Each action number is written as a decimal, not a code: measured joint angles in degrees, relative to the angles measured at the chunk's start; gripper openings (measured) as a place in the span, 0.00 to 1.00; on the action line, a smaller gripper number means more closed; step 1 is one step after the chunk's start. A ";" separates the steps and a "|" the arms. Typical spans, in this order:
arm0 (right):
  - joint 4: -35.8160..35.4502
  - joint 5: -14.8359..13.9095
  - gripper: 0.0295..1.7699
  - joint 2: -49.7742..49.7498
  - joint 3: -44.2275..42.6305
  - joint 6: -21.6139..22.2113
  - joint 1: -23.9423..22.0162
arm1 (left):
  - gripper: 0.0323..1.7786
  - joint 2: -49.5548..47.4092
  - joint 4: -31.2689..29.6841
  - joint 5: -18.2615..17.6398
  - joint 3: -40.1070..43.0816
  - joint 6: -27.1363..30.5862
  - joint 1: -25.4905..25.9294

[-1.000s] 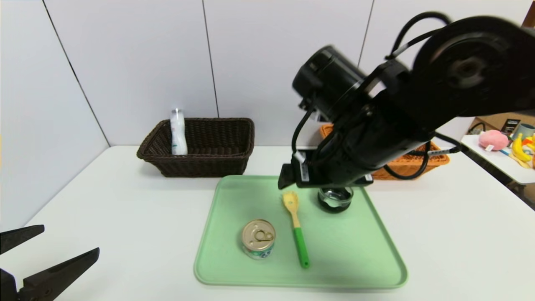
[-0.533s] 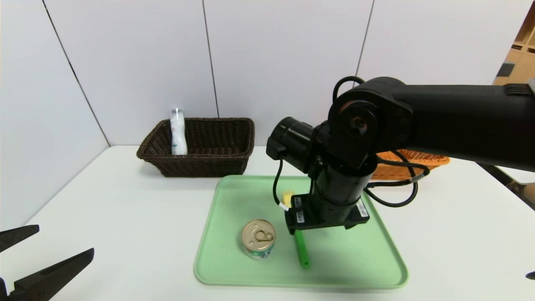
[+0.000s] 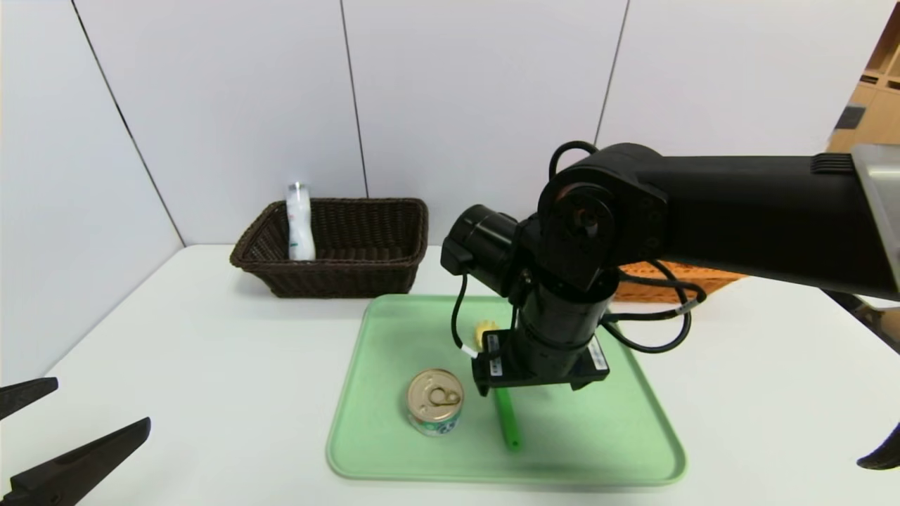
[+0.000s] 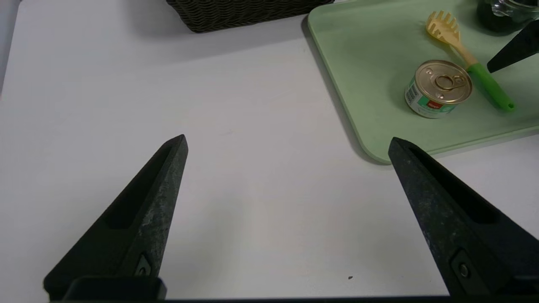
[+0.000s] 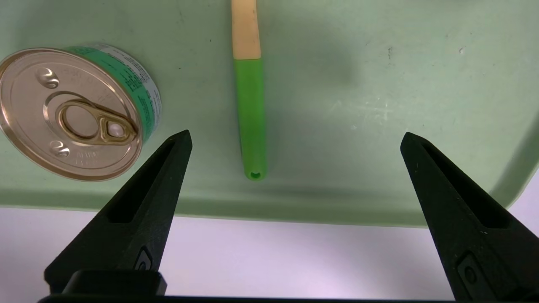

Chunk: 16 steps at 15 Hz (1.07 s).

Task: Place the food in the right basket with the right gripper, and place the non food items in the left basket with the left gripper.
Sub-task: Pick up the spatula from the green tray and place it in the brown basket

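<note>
A tin can (image 3: 435, 402) with a gold pull-ring lid stands on the green tray (image 3: 394, 450), next to a yellow pasta spoon (image 3: 506, 419) with a green handle. My right gripper (image 5: 295, 134) hangs open over the tray's middle. The spoon's handle (image 5: 250, 118) lies between its fingers and the can (image 5: 76, 111) just outside one of them. The right arm hides the dark glass dish in the head view; the dish (image 4: 501, 12) shows in the left wrist view. A white bottle (image 3: 300, 223) leans in the dark brown left basket (image 3: 365, 277). My left gripper (image 3: 103, 402) is open and empty over the table's near left.
The orange-tan right basket (image 3: 675, 281) sits behind the tray, mostly covered by my right arm (image 3: 738, 204). White wall panels close the back and left of the white table (image 3: 211, 365). One right fingertip (image 4: 511, 52) reaches over the tray near the spoon.
My right arm has swung from the back of the tray forward and down over the spoon, now covering the dish. The left gripper has drifted slightly left in the head view.
</note>
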 joint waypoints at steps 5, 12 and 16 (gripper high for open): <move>-1.63 -1.57 0.97 1.24 -0.06 -0.74 -0.05 | 0.95 0.27 -0.26 -0.05 -0.27 0.13 0.02; -2.54 -2.65 0.97 2.86 -0.09 -0.89 -1.33 | 0.95 2.12 -0.39 -0.55 -2.47 1.00 -0.09; -3.27 -1.71 0.97 3.40 -0.09 -0.67 -2.76 | 0.95 4.44 -0.26 -0.77 -6.01 1.13 -0.13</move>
